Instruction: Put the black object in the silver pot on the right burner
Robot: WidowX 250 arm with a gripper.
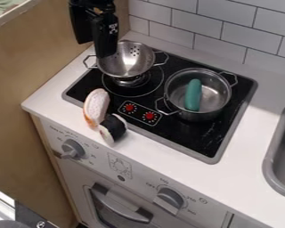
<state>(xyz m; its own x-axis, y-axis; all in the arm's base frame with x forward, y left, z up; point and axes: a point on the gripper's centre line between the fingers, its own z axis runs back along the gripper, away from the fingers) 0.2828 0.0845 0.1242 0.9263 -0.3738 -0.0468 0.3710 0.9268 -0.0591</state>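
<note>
Clock positions are taken from the centre of the glossy black hob (213,138). At 11 o'clock, the black pincer (104,46) is over the perforated metal colander (128,67); whether it is open or closed cannot be told. Between 7 and 8 o'clock, the black object (113,127), a stubby pale-ended roll, lies by the crusted bread slice (96,107). At 3 o'clock, the shiny silver pot (215,94) contains a smooth, oblong teal item (193,95).
</note>
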